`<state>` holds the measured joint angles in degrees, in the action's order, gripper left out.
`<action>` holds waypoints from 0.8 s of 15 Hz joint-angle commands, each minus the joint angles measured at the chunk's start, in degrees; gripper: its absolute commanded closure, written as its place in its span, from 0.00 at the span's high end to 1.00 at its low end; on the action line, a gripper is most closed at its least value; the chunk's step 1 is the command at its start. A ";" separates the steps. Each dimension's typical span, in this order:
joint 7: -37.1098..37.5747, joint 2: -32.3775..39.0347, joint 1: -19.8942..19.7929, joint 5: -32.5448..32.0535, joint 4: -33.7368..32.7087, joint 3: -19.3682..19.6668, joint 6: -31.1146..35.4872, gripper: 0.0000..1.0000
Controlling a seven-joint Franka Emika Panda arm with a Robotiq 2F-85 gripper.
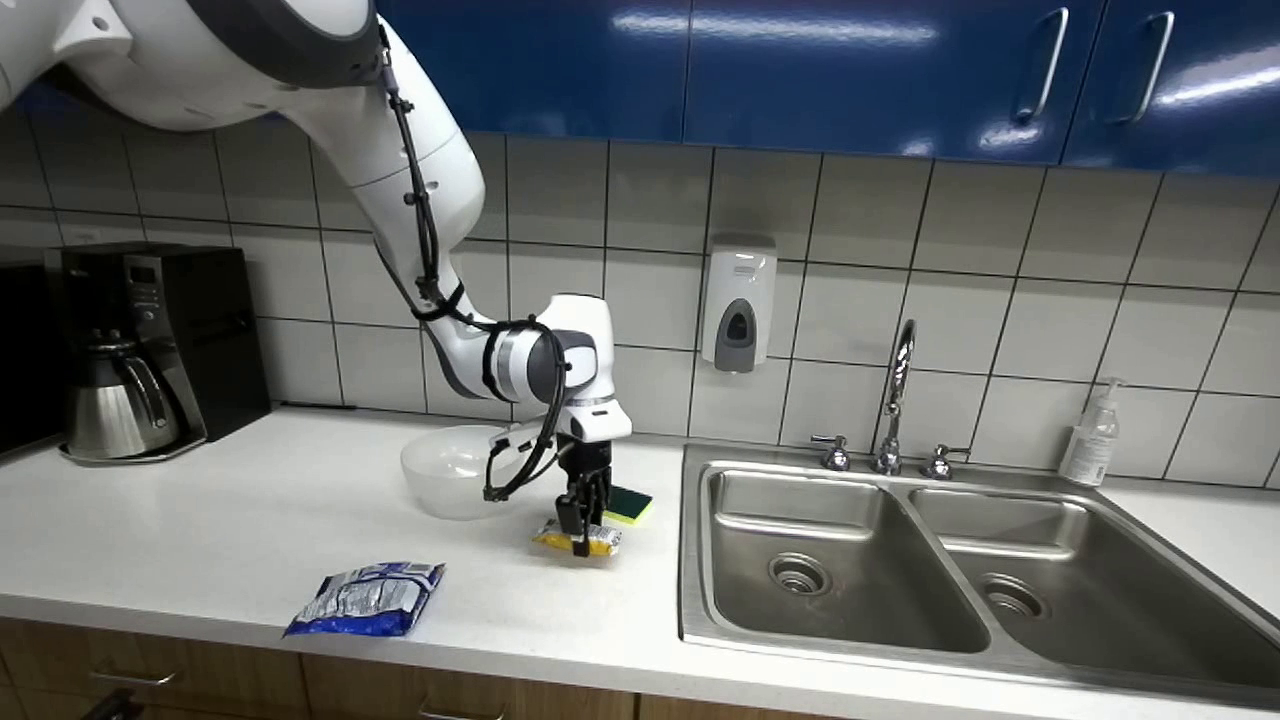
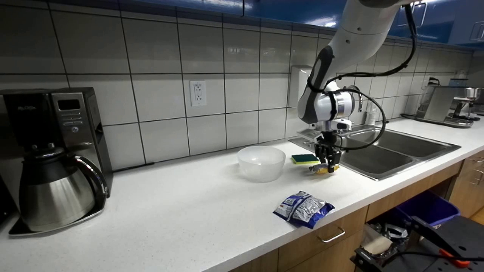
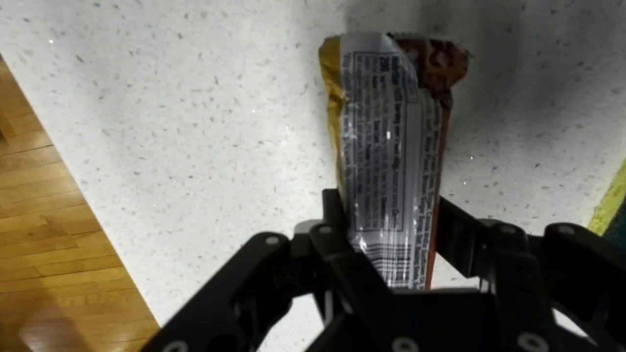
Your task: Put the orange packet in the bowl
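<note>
Orange packet: held in the gripper, low at the counter; resting on it or just lifted, can't tell. From the left in an exterior view: coffee maker near the tiled wall, steel carafe sitting on its base. Next, blue-and-white bag, crinkly, shiny, lying near the counter's front edge, well apart from the packet. Then bowl, translucent whitish, upright, farther back by the wall; its right part is hidden behind the arm. Arm reaches in from upper left, gripper pointing down to the right of the bowl, apart from it. Fingers parted by the packet's width only, one on each long edge, touching both in the wrist view. Packet roughly level, between bowl and sink in both exterior views. Wrist view: printed side up, gold strip along left edge, reddish-brown along right edge and far right corner, barcode toward the gripper. Sponge, dark green over yellow, lying flat just behind the packet and slightly right. Soap dispenser, white with grey front, on the wall above the sink's left end. Sink is steel, two basins, faucet at its back. Clear pump bottle stands behind the right basin. Blue cabinets along the top.
</note>
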<state>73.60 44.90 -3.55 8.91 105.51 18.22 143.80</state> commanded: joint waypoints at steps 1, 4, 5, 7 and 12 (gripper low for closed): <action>-0.23 -4.73 1.04 -2.19 4.13 0.96 0.27 0.19; -0.72 -6.60 0.98 -2.84 4.82 0.60 0.63 0.19; -0.81 -7.19 1.02 -3.12 4.97 0.53 0.67 0.19; -0.91 -8.47 1.26 -3.76 5.08 0.44 0.93 0.19; -0.86 -10.92 2.93 -5.84 5.03 -0.01 1.63 0.19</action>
<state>73.36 37.25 -1.57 5.05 108.15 18.63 144.25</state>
